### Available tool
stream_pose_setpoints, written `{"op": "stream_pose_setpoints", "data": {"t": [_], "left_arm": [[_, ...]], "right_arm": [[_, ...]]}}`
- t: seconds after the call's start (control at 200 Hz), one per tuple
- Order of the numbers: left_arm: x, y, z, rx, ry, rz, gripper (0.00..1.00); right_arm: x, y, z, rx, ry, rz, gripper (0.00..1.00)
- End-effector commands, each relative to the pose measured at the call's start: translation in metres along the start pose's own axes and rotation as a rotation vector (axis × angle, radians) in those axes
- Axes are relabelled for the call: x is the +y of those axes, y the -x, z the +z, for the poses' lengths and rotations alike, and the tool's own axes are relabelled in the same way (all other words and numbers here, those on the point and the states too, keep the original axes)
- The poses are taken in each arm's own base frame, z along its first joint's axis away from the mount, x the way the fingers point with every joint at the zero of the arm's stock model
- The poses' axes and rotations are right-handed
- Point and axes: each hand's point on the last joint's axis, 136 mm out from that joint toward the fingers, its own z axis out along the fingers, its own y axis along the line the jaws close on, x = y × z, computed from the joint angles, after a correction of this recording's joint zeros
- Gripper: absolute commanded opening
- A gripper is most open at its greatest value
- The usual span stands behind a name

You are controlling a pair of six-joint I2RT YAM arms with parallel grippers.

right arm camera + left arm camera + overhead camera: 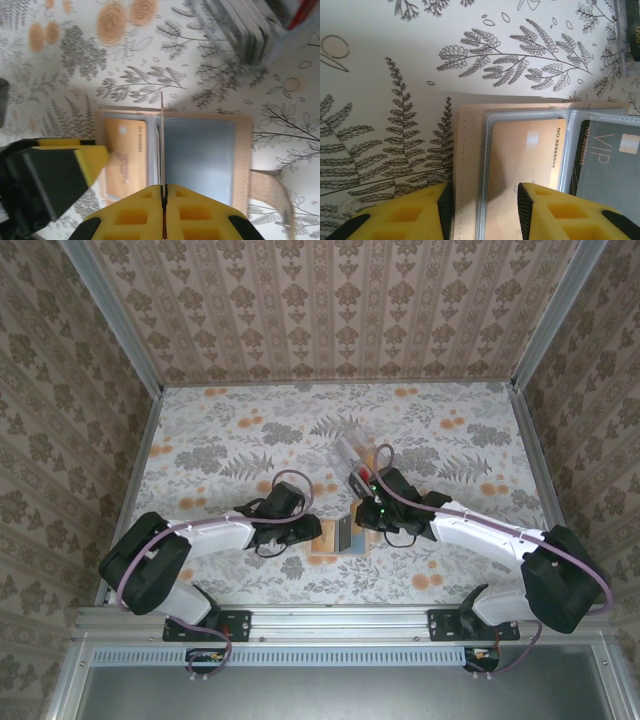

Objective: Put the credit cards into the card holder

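Because the card holder (467, 165) lies opened flat on the bench (200, 440), close in front of the two arm bases, its clear plastic sleeves face upward and their mouths can be reached from above. One sleeve has the orange-tan card (525, 165) inside it, and the sleeve just beside it shows the dark grey card (612, 165) marked VIP.

Directly over the seam between those two sleeves stands the held card (162, 130), upright and seen edge-on as a thin line, with a reddish tint low down where it meets the fingers. The right end effector (164, 192) has its fingers pressed together on this card's near edge. That hold leaves the far edge free to lead into a slot, which looks like the step in hand.

At the holder's left border, the left end effector (485, 195) has its fingers apart, straddling the tan edge and the sleeve rim. This is probably to stop the pouch sliding while a card is pushed in, though I cannot tell whether it presses down.

The closing strap (272, 192) is folded outward, clear of the sleeves. Farther back, the clear tray (240, 25) holds more cards on edge.
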Motion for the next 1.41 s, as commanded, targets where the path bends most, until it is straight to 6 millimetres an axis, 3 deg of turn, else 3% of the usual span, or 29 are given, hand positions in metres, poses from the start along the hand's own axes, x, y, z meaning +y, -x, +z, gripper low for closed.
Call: {"op": "stream_pose_setpoints", "data": {"t": [0.0,0.11,0.14,0.335,0.6,0.695,0.75,1.03,1.4], "left_arm": [[-0.016,0.005,-0.002,-0.016,-0.046,0.027,0.41],[-0.016,0.008,-0.006,-0.037,-0.042,0.026,0.41],[-0.016,0.009,-0.008,-0.044,-0.039,0.023,0.42],[-0.006,0.012,-0.018,-0.086,0.001,0.007,0.48],[-0.003,0.012,-0.021,-0.102,0.006,0.001,0.5],[-0.004,0.012,-0.021,-0.101,0.005,0.005,0.5],[-0.005,0.013,-0.022,-0.104,0.003,0.006,0.5],[-0.007,0.012,-0.016,-0.075,0.001,0.015,0.49],[-0.008,0.004,0.0,-0.015,-0.001,0.02,0.44]], "right_arm": [[0.021,0.002,-0.002,0.015,0.068,-0.01,0.09],[0.032,0.001,0.002,0.028,0.097,-0.019,0.09],[0.029,-0.003,0.011,0.05,0.083,-0.017,0.09],[0.026,-0.005,0.017,0.054,0.045,-0.014,0.09],[-0.003,-0.002,0.006,0.009,-0.09,-0.002,0.09],[-0.007,-0.001,0.004,0.0,-0.104,-0.011,0.09],[0.003,0.001,-0.003,-0.012,-0.058,-0.019,0.09],[0.02,-0.013,0.013,0.038,0.098,0.043,0.09],[-0.003,-0.04,0.048,0.115,0.095,0.108,0.09]]}}
